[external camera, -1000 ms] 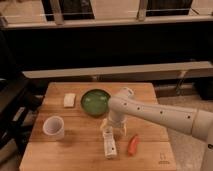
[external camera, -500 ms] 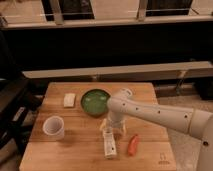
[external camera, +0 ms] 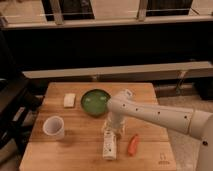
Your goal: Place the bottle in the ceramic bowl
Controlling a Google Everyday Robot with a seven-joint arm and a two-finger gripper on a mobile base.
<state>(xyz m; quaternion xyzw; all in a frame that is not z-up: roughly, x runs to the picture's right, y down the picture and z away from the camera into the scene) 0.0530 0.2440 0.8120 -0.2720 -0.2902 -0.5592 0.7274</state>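
The bottle [external camera: 109,144] is slim and white with a pale label. It lies flat on the wooden table [external camera: 75,150], lengthwise toward the front. The ceramic bowl [external camera: 95,102] is round, green and dark-rimmed. It sits behind the bottle, near the table's middle. My gripper [external camera: 112,129] hangs from the white arm [external camera: 155,116] that reaches in from the right. It points down right above the bottle's far end, just in front of the bowl.
A white cup [external camera: 53,127] stands at the front left. A pale block [external camera: 69,100] lies left of the bowl. An orange carrot-like thing [external camera: 132,144] lies right of the bottle. A dark chair [external camera: 12,107] stands left of the table.
The gripper has come down a little toward the bottle's far end. The bottle has shifted and turned a little; the bowl and other things have not moved.
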